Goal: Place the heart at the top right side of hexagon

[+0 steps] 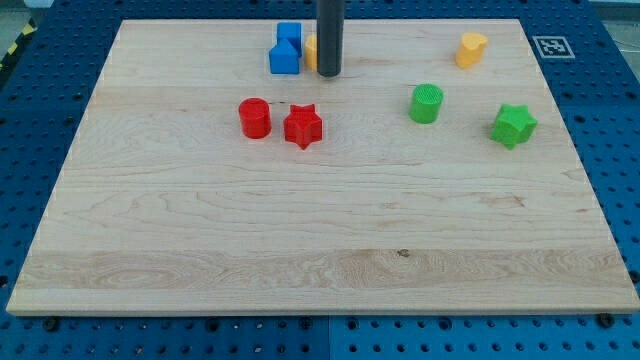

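A yellow block (471, 48) that looks heart-shaped lies near the view's top right. Another yellow block (310, 52) sits at the top centre, mostly hidden behind my rod, so I cannot make out its shape. My tip (328, 75) rests on the board right beside this hidden yellow block, at its lower right. A green block (426, 103), round or hexagonal, lies below and left of the heart. The heart is far to the right of my tip.
Two blue blocks (286, 50) stand together just left of the hidden yellow block. A red cylinder (255, 117) and a red star (302, 126) lie side by side left of centre. A green star (513, 125) lies at the right. The wooden board (320, 250) sits on a blue perforated table.
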`<state>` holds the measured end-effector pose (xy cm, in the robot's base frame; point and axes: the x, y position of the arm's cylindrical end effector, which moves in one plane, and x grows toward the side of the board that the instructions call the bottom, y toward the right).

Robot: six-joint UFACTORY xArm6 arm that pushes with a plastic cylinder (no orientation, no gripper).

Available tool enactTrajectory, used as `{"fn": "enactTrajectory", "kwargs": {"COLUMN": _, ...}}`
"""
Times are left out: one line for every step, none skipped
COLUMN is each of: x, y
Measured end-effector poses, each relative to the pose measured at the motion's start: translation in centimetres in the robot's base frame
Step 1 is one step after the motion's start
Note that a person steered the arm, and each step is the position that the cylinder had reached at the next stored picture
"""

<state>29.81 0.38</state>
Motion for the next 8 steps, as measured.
{"fn": "enactTrajectory", "kwargs": {"x": 1.5, "y": 2.7}}
{"fn": "enactTrajectory", "kwargs": {"x": 3.0, "y": 10.8}}
{"fn": "enactTrajectory", "kwargs": {"x": 3.0, "y": 20.0}}
{"fn": "enactTrajectory", "kwargs": {"x": 3.0, "y": 27.8}}
{"fn": "enactTrajectory", "kwargs": {"x": 0.3, "y": 26.9}}
{"fn": "enactTrajectory", "kwargs": {"x": -4.4, "y": 21.1}}
{"fn": "enactTrajectory", "kwargs": {"x": -6.6, "y": 14.8}}
{"fn": "enactTrajectory", "kwargs": {"x": -6.6, "y": 15.3}}
